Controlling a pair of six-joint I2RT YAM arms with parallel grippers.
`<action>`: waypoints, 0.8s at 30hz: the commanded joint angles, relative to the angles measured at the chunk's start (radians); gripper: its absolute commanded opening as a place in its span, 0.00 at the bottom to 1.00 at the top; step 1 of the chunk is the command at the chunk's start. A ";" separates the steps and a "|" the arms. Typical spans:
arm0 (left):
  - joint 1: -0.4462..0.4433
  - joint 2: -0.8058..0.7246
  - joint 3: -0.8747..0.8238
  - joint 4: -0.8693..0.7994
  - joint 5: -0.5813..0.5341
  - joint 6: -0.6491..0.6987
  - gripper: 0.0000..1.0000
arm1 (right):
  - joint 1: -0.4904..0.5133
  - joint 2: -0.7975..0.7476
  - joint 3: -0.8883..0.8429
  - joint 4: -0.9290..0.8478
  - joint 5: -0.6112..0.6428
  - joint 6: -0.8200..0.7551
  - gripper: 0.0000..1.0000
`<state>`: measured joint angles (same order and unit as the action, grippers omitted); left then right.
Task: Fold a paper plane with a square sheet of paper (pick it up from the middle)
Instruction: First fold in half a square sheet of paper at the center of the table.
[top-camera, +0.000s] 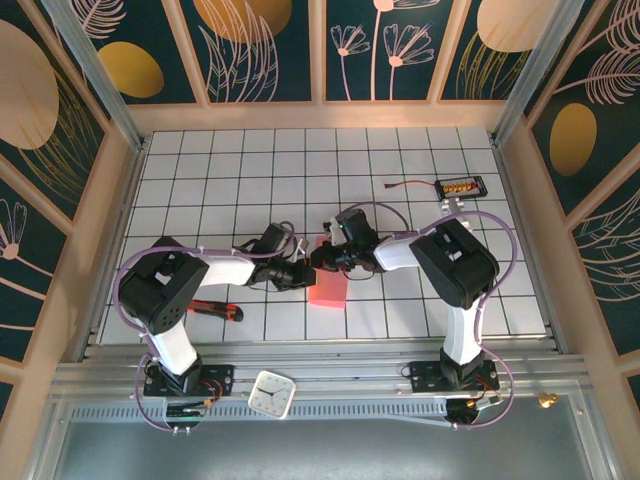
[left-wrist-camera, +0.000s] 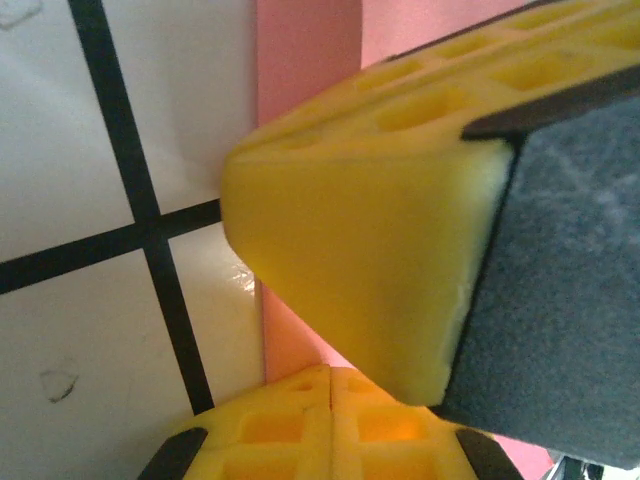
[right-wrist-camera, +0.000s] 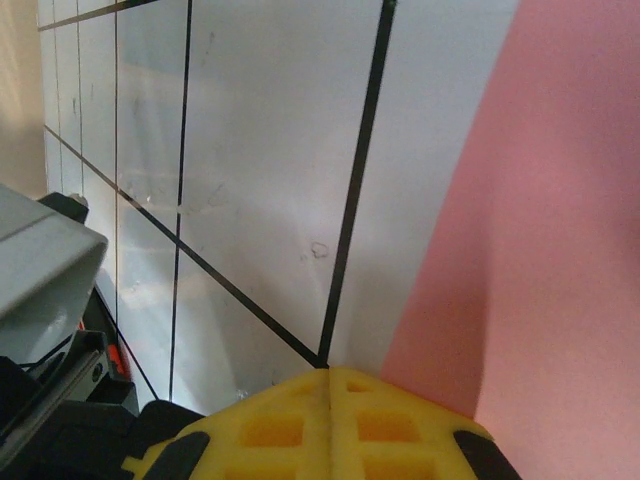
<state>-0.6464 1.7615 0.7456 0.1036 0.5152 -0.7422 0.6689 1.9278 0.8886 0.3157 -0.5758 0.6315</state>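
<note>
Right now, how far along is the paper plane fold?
Done: the paper lies as a narrow strip, so at least one fold looks made.
In hand: the left pincer and right pincer, both shut, meet at the strip's left edge, apparently pressing a crease.
Left: no pointed nose or wings are visible yet, so most of the shaping remains.

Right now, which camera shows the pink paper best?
Top external: most of the paper shows there as a narrow strip, so you can read its shape and position. Left wrist catches slivers of pink behind yellow fingers. Right wrist shows one straight edge up close.
</note>
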 joint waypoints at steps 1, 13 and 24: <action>0.001 0.081 -0.052 -0.196 -0.154 0.031 0.00 | 0.003 0.044 0.032 -0.066 0.042 -0.011 0.00; 0.002 0.090 -0.069 -0.231 -0.190 0.078 0.00 | -0.056 0.096 0.090 -0.112 0.117 -0.032 0.00; 0.002 0.099 -0.065 -0.297 -0.236 0.160 0.00 | -0.090 0.125 0.130 -0.105 0.137 -0.023 0.00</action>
<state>-0.6464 1.7634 0.7540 0.1043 0.4538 -0.6445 0.6312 1.9934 1.0027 0.2203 -0.6079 0.6319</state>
